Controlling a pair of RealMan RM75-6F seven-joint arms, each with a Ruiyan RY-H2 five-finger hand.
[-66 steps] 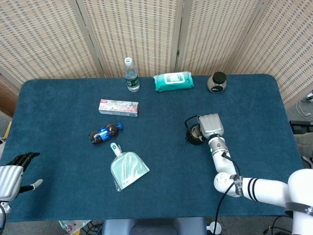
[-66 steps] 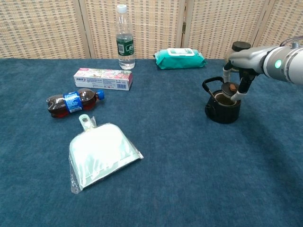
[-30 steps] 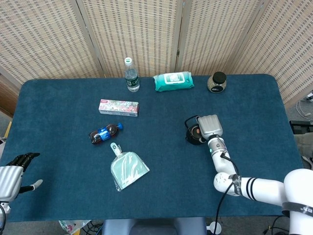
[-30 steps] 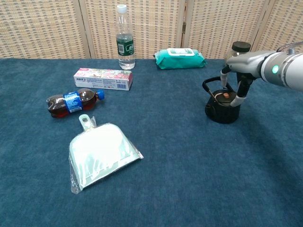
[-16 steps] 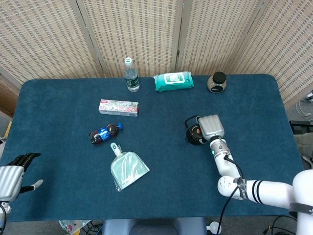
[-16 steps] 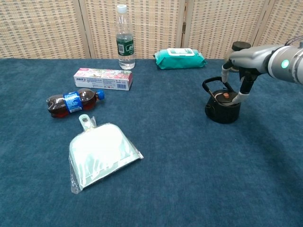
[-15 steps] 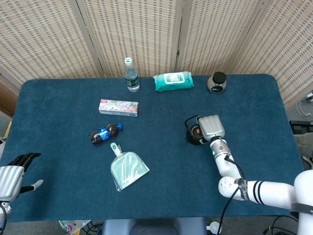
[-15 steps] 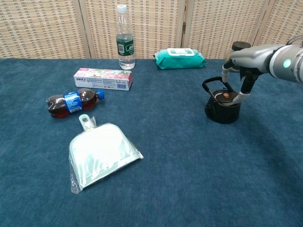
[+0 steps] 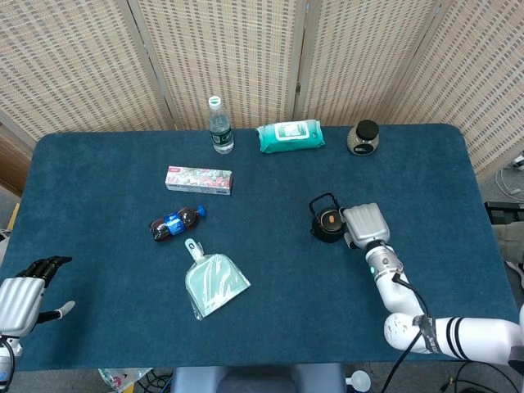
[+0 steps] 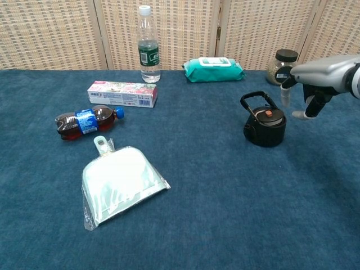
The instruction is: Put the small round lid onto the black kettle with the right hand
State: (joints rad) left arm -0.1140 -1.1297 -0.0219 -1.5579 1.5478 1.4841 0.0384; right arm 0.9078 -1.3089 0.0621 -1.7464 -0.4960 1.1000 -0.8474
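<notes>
Lid [image 9: 330, 218] sits on the kettle [image 9: 327, 222] – orange knob on top, handle toward the screens. Right hand [image 9: 365, 224] just beside the kettle, holding nothing. Left hand [image 9: 23, 295] at the table's [image 9: 270, 311] near-left edge – fingers apart. Also on the table: bottle [image 9: 219, 125], wipes [image 9: 290, 136], jar [image 9: 363, 137], box [image 9: 198, 179], cola [image 9: 175, 223], dustpan [image 9: 212, 282].

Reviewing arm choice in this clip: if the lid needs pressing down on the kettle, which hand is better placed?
Right. The right hand hangs open just beside the black kettle; the left hand is at the table's near-left edge.
</notes>
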